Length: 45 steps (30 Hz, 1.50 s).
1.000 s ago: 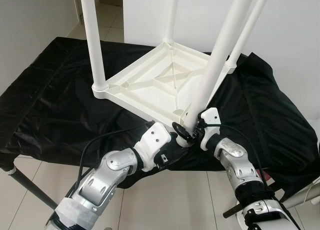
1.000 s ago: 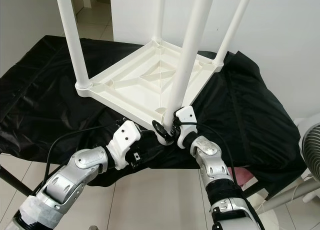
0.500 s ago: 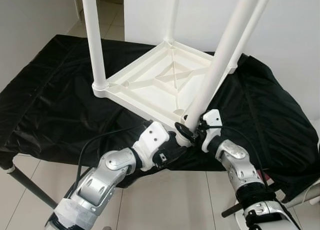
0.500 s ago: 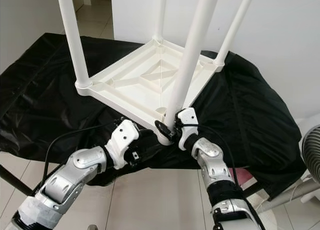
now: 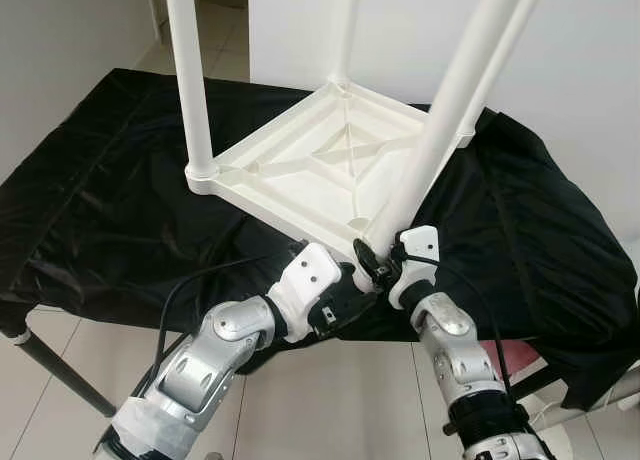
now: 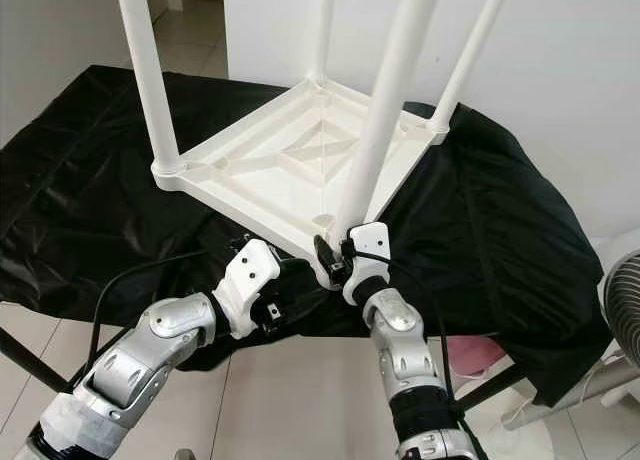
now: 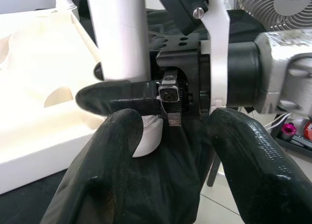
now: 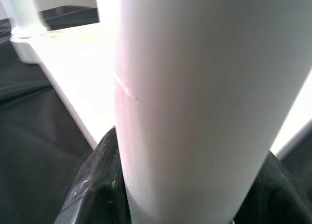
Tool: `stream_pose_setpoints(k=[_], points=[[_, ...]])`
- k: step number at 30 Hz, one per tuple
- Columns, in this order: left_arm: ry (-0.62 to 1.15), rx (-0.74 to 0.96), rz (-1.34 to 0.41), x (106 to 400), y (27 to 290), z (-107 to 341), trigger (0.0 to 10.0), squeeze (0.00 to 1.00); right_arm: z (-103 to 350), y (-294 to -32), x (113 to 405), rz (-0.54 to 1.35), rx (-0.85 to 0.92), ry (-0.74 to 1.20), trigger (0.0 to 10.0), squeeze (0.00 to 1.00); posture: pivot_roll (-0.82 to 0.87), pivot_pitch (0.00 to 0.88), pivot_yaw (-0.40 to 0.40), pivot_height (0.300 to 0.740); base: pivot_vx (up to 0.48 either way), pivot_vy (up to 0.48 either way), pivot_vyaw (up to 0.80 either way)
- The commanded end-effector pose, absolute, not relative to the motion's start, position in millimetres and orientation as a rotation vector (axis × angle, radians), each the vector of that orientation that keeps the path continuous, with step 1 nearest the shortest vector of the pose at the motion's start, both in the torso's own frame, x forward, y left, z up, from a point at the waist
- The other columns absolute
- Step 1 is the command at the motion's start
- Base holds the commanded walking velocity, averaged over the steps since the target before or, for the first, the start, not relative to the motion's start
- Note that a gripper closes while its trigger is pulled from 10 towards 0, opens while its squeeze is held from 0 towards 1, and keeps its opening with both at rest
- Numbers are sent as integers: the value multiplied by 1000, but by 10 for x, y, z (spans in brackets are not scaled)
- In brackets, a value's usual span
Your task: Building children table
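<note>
Right claw [image 5: 377,263] clamped round near leg [image 5: 440,130] at its socket; left claw [image 5: 345,298] just beside, fingers spread, empty.

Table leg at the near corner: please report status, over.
Right gripper shut on near leg, low by its socket. Left gripper open just below that corner, holding nothing. Tabletop upside down on black cloth; three other legs upright. Nothing in the way.
</note>
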<state>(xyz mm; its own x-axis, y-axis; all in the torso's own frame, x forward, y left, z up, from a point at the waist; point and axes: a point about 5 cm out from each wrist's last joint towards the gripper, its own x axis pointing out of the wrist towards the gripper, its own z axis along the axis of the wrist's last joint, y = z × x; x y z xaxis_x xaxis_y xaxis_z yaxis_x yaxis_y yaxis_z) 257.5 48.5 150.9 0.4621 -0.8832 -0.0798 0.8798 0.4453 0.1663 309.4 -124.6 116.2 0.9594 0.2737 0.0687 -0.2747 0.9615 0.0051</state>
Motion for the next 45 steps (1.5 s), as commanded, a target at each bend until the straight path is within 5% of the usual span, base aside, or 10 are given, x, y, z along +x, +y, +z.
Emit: stream_pose_setpoints(k=[1, 11, 20, 21, 22, 23, 37, 38, 45], points=[[-15, 204, -1126, 2562, 450, 1500, 10000, 0, 1173, -1364, 3081, 176, -3, -67, 10000, 0, 19, 41, -96, 740, 0, 0, 0], [-13, 197, -1145, 2561, 423, 1497, 10000, 0, 1222, -992, 2957, 80, 85, -83, 10000, 0, 18, 40, -82, 740, 0, 0, 0], [-16, 208, -1136, 2584, 449, 1506, 10000, 0, 1220, -1026, 2961, 70, 57, -69, 10000, 0, 34, 33, -90, 740, 0, 0, 0], [-16, 209, -1133, 2582, 451, 1502, 10000, 0, 1226, -1018, 2955, 73, 61, -69, 10000, 447, 39, 28, -94, 740, 0, 0, 0], [-16, 209, -1133, 2582, 451, 1502, 10000, 0, 1226, -1018, 2955, 73, 61, -69, 10000, 447, 39, 28, -94, 740, 0, 0, 0], [-16, 209, -1132, 2576, 453, 1498, 10000, 0, 1237, -1016, 2951, 83, 69, -72, 10000, 1000, 39, 28, -94, 740, 0, 0, 0], [-17, 217, -1132, 2569, 450, 1494, 10000, 0, 1274, -1259, 2985, 339, 28, -88, 10000, 957, 41, 10, -94, 740, 0, 0, 0], [-17, 218, -1135, 2569, 448, 1492, 10000, 0, 1269, -1304, 3002, 377, 6, -82, 10000, 0, 40, 8, -92, 740, 0, 0, 0], [-17, 222, -1138, 2577, 451, 1495, 10000, 0, 1248, -1431, 3060, 521, -61, -48, 10000, 0, 42, 3, -89, 740, 0, 0, 0]])
